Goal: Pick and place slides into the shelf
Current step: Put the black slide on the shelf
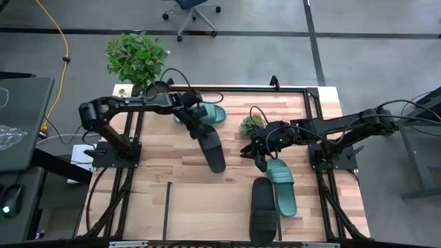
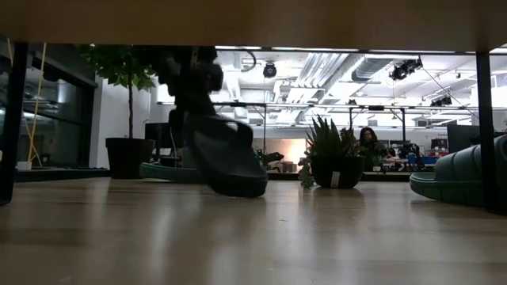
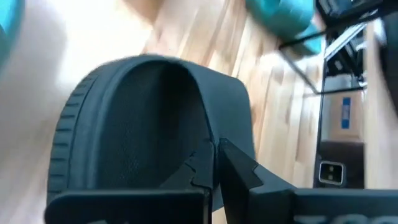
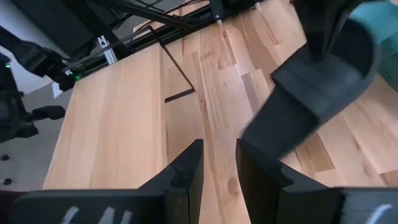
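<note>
My left gripper [image 1: 195, 122] is shut on a black slide [image 1: 211, 148] over the table's middle. The slide slants down from the gripper toward the near edge. A teal slide [image 1: 211, 114] lies flat on its sole just beyond it. My right gripper [image 1: 257, 156] hovers open with nothing between its fingers [image 4: 219, 152]. Near it another teal slide [image 1: 282, 187] and a second black slide [image 1: 263, 210] lie side by side on their soles. The shelf's light-wood board [image 2: 253, 22] and black posts frame the low view. My left gripper pinches the black slide's strap at its edge [image 3: 211, 146] between its two fingers. The fingers come from the table's left-far side, slanting down. The slide hangs tilted below them, its free end [image 2: 238, 188] lowest; whether that end touches the table I cannot tell.
A small potted plant [image 1: 251, 125] stands on the table just beyond my right gripper. A larger plant [image 1: 136, 58] stands off the far left corner. Thin black rods [image 1: 167, 207] cross the boards at near left. Bare wood lies between the two arms toward the near edge.
</note>
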Tool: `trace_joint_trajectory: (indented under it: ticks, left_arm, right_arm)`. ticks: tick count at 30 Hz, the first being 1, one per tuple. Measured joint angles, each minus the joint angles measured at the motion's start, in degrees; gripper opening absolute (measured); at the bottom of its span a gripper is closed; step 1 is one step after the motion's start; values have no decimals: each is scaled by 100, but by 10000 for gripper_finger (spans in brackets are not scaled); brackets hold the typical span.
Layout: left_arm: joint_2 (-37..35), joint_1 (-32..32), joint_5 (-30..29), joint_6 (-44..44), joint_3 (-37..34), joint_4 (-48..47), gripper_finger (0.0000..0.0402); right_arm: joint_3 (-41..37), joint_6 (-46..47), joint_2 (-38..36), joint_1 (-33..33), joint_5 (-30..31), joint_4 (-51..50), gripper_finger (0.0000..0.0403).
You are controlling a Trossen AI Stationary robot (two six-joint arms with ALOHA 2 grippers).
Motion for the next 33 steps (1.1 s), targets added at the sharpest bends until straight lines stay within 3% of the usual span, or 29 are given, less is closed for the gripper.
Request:
trace_joint_trajectory:
  ticks: [7,18,33]
  left_arm:
    - [-469,2,-476,-62,370,-4,1]
    - [-708,-91,-1062,26,1080,-27,1]
    - [-703,-679,-1989,503,2356,-60,0]
  right_arm:
    - [0,122,-200,0,399,92,85]
    - [2,132,-1012,-2,1537,242,85]
    - [2,55,-1367,-2,1696,996,85]
